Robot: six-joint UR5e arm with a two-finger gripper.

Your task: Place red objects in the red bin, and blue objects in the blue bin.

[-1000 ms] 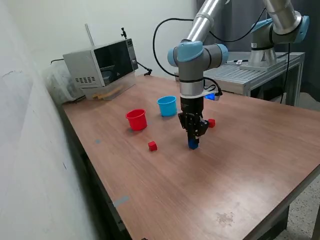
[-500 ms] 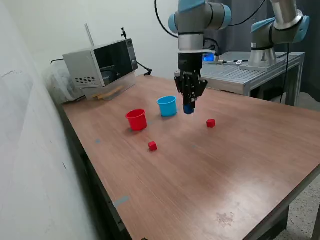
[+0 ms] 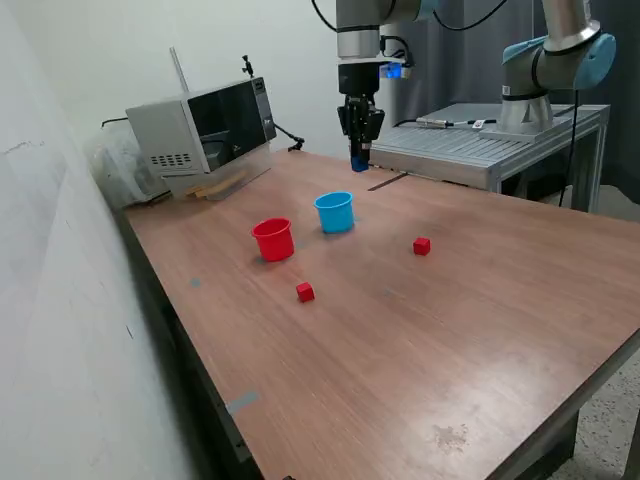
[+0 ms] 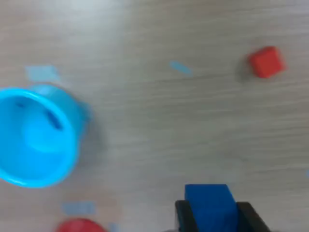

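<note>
Fingers [image 4: 212, 217], now raised higher, clamp a small dark blue cube [image 4: 209, 205]; the wrist view shows the round light blue plastic cup's [image 4: 34, 137] interior beneath.

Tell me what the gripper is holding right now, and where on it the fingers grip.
The gripper holds a dark blue cube, its two fingers clamped on opposite side faces, high above the table.

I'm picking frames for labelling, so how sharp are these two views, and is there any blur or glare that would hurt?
Exterior view: sharp and evenly lit, the red cup, light blue cup and table are crisp, with no strong glare. Wrist view: soft with blur throughout, the blue cube between the jaws and the red cube have fuzzy edges.
</note>
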